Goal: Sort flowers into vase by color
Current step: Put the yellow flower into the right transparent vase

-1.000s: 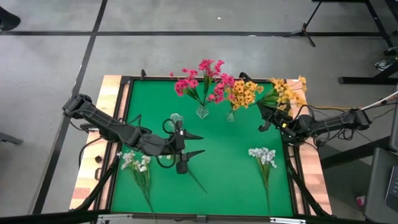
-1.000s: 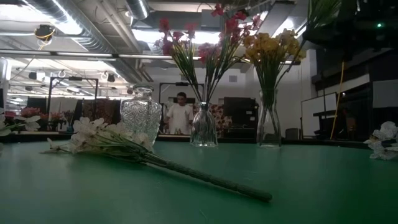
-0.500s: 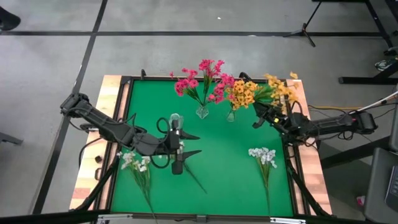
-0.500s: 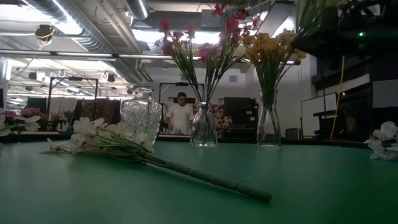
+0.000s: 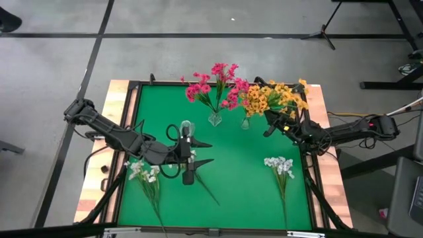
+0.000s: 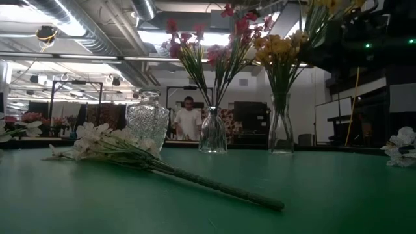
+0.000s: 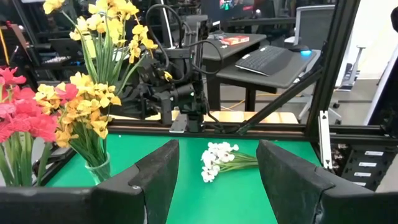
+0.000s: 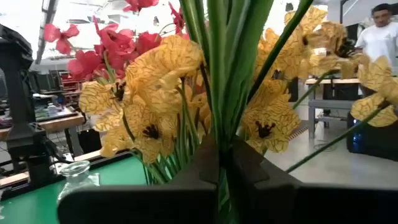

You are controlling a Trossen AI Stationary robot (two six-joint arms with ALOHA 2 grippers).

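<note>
My right gripper (image 5: 269,127) is shut on a yellow-orange sprig (image 5: 285,96) above the table's far right part, just right of the vase of yellow flowers (image 5: 245,122). The vase of magenta-pink flowers (image 5: 215,119) stands to its left, and a cut-glass vase (image 5: 186,125) holding nothing stands farther left. One white sprig (image 5: 147,175) lies flat near the left edge, another near the middle, and a third near the right. My left gripper (image 5: 206,153) hovers open at mid-table, next to the cut-glass vase, pointing right. My right gripper pinches the yellow-orange sprig's green stems (image 8: 221,163) between its two fingers, below the blossoms (image 8: 163,74). The sprig is lifted clear of the table, and its blossoms rise past the fingers, leaning toward the far edge.
A dark raised frame (image 5: 135,99) borders the green mat, with wooden strips (image 5: 92,185) outside it. In the low view the middle white sprig's stem (image 6: 227,188) stretches across the near mat. A person (image 6: 189,120) stands far behind the table. Open mat lies between the middle and right white sprigs.
My right gripper has carried the yellow-orange sprig toward the table's left, closing on the vase of yellow flowers; the blossoms now sit beside that vase's bouquet. The sprig has stayed in the shut fingers throughout.
</note>
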